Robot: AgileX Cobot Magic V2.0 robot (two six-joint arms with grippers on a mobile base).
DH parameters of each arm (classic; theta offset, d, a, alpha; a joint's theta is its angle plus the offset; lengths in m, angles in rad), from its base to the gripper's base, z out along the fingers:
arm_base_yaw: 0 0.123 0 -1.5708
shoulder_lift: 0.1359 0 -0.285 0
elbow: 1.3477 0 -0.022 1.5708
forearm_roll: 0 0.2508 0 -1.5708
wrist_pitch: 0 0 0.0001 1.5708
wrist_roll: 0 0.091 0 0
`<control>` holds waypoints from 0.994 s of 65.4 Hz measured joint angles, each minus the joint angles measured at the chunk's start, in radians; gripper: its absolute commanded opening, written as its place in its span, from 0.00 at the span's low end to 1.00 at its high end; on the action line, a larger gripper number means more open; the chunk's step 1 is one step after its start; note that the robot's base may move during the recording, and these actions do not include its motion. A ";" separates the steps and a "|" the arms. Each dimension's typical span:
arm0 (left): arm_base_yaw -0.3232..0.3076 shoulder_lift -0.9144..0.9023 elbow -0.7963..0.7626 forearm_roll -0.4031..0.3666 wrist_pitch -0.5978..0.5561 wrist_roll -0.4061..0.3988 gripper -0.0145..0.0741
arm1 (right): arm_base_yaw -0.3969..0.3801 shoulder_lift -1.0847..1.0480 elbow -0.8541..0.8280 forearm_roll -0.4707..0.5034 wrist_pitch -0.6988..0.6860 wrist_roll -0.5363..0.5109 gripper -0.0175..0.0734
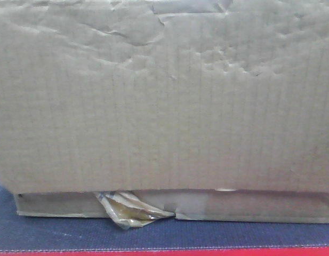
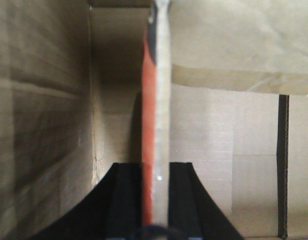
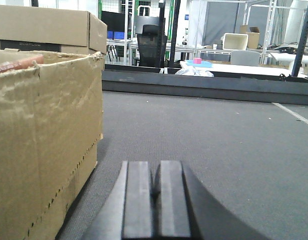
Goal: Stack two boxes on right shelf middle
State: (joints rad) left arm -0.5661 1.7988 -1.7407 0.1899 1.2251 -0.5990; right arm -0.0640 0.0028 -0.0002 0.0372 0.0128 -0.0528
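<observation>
The left gripper (image 2: 154,170) pinches a slim upright box with an orange-red face, seen inside an open carton. The right gripper (image 3: 153,170) has its fingers pressed together, low over a grey surface (image 3: 203,130) just right of a perforated carton (image 3: 44,150). In the front view one carton stands open: its wrinkled large flap hangs down over its side (image 1: 249,207), whose torn tape (image 1: 129,210) dangles onto the dark platform (image 1: 57,232) near its red front edge. Farther back in the right wrist view, a second carton (image 3: 44,25) bears a dark band whose print is too blurred to read.
</observation>
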 measured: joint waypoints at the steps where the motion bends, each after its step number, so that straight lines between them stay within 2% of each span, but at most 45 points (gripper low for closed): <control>1: 0.000 0.000 0.000 0.000 0.000 0.000 0.04 | 0.000 0.000 0.000 0.000 0.000 0.000 0.02; 7: 0.000 0.004 0.000 -0.002 0.000 -0.001 0.04 | 0.000 0.000 0.000 0.000 0.000 0.000 0.02; 11: 0.000 0.004 0.000 -0.002 0.000 -0.002 0.09 | 0.000 0.000 0.000 0.000 0.000 0.000 0.02; 23: 0.000 0.004 0.000 -0.004 -0.004 -0.002 0.42 | 0.000 0.000 0.000 0.000 0.000 0.000 0.02; 30: 0.000 0.004 0.000 -0.005 -0.006 -0.002 0.52 | 0.000 0.000 0.000 0.000 0.000 0.000 0.02; 36: 0.000 0.004 -0.002 -0.012 -0.017 -0.002 0.55 | 0.000 0.000 0.000 0.000 0.000 0.000 0.02; 54: 0.000 -0.015 -0.082 -0.019 -0.021 -0.002 0.55 | 0.000 0.000 0.000 0.000 0.000 0.000 0.02; 65: 0.000 -0.077 -0.165 -0.011 -0.013 0.030 0.55 | 0.000 0.000 0.000 0.000 0.000 0.000 0.02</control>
State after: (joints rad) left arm -0.5661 1.7216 -1.9054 0.1785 1.2123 -0.5687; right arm -0.0640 0.0028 -0.0002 0.0372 0.0128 -0.0528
